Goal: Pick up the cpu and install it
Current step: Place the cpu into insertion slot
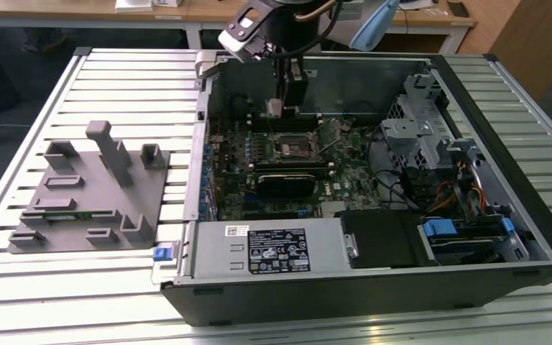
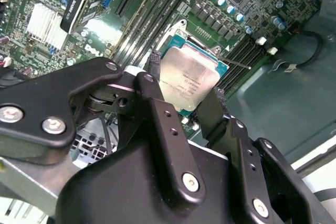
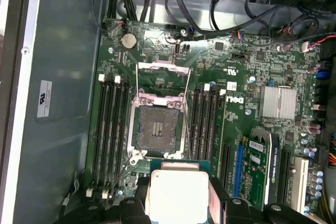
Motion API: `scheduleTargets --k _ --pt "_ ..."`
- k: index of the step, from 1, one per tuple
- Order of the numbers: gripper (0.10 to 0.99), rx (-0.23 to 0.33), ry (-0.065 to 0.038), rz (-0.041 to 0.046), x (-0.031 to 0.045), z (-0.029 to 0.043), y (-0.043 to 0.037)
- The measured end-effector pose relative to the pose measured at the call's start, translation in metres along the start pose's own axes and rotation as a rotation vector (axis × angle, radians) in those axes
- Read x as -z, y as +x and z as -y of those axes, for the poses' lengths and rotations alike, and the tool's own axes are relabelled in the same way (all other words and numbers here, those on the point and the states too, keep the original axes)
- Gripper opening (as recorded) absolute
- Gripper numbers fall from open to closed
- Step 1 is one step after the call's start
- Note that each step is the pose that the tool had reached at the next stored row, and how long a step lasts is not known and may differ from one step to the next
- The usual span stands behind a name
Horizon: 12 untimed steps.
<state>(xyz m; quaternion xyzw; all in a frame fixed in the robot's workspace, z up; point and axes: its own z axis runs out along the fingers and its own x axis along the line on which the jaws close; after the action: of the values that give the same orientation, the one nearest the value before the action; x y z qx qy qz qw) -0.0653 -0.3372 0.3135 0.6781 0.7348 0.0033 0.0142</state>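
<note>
Black metal fingers (image 2: 157, 114) of the gripper (image 2: 185, 81) are clamped on two opposite edges of the cpu (image 2: 191, 77). The chip sits flat between them, its silvery-white top turned toward the camera of the second wrist view. The gripper's dark body covers much of the board in that view, and the chip hides whatever lies directly beneath it.

In the first wrist view the cpu (image 3: 176, 195) hangs over the green motherboard (image 3: 247, 93), just beside the socket (image 3: 157, 129). Part of the chip is cut off by the picture's edge, with the fingers showing as dark shapes on either side. The socket lies open, its contact field bare and its metal frame (image 3: 160, 74) swung back.

In the exterior view the arm (image 1: 256, 29) reaches down into the open computer case (image 1: 506, 180). The gripper (image 1: 274, 108) is above the board, near the case's far wall. A pale patch shows at its tip, too small to make out as the chip. A grey plastic fixture (image 1: 89, 190) stands on the slatted table (image 1: 132, 72) to the exterior view's left of the case, well apart from the gripper.
</note>
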Motion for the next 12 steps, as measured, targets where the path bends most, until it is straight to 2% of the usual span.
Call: scheduleTargets --k 8,12 --pt "0.529 -0.005 0.0 0.0002 -0.0042 -0.0017 0.0017" --pt "0.529 -0.008 0.0 0.0003 -0.0087 -0.0045 0.0054"
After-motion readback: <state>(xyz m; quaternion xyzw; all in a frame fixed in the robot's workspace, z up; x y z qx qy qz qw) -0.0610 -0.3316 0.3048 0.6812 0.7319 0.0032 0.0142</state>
